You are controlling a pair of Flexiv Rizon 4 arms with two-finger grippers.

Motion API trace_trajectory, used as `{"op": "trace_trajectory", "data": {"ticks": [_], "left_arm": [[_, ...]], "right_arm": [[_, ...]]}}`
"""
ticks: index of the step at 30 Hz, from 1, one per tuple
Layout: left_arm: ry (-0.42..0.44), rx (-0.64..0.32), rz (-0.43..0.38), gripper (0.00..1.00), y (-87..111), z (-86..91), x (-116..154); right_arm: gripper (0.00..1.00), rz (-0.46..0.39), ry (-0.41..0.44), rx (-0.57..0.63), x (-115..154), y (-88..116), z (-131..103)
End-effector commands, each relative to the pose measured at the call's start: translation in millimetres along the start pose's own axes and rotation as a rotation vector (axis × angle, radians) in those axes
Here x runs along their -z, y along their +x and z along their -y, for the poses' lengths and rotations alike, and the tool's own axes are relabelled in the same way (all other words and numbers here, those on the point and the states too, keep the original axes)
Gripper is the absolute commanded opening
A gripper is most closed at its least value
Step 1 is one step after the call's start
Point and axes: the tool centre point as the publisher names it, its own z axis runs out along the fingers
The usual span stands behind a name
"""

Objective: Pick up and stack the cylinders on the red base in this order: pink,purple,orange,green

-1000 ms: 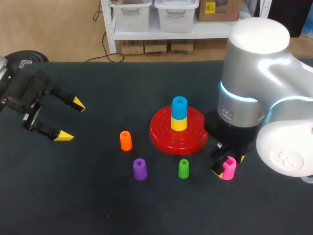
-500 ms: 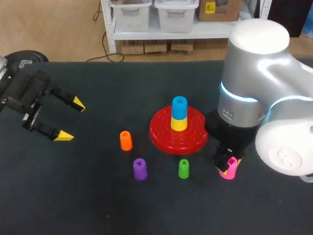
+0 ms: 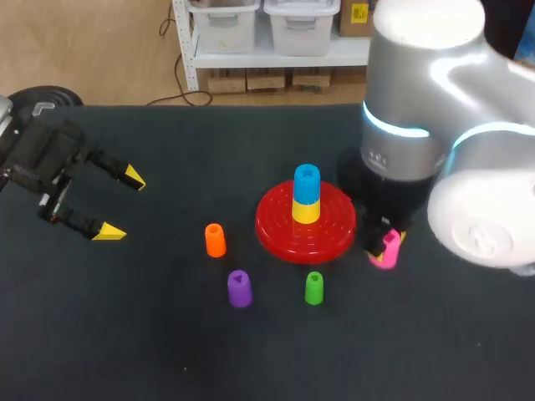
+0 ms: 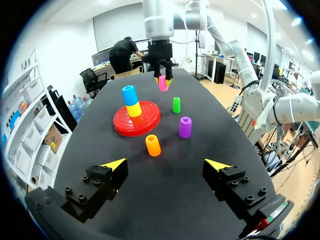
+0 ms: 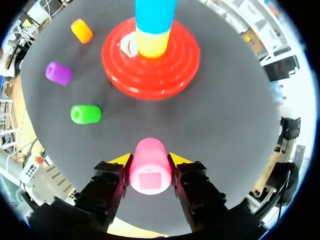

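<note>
Right wrist view: fingers (image 5: 121, 161) pinch pink cylinder (image 5: 150, 172); head view obscures grip.

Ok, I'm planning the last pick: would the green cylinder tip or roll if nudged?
Likely tips easily: the green cylinder stands upright, taller than wide. Once down, its round side could roll. Seems rigid: the pink cylinder sits undeformed in the right claw.

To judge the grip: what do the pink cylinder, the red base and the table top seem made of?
The pink cylinder: probably smooth moulded plastic, by its soft sheen. The red base: probably glossy plastic, by highlights on its ridged rings. The table top: perhaps a matte dark mat or cloth; no reflections show.
</note>
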Motion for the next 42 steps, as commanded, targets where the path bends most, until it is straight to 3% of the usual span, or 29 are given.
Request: {"op": "trace_trajectory", "data": {"ticks": [1,8,18,29,42], "left_arm": [[-0.001,-0.002,0.001,1.0,1.0,0.0,0],[-0.001,-0.002,0.001,1.0,1.0,0.0,0],[-0.001,-0.002,0.001,1.0,1.0,0.0,0],[-0.001,-0.002,0.001,1.0,1.0,0.0,0],[-0.001,-0.002,0.001,1.0,1.0,0.0,0]], "right_arm": [[0.0,0.02,0.027,0.011,42,-10,4],[0.0,0.05,0.062,0.079,76,-49,5],[0.0,0.03,0.044,0.19,82,-94,-8],[0.0,0.014,0.025,0.222,81,-126,-2],[0.0,-0.033,-0.049,0.24,72,-143,4]]}}
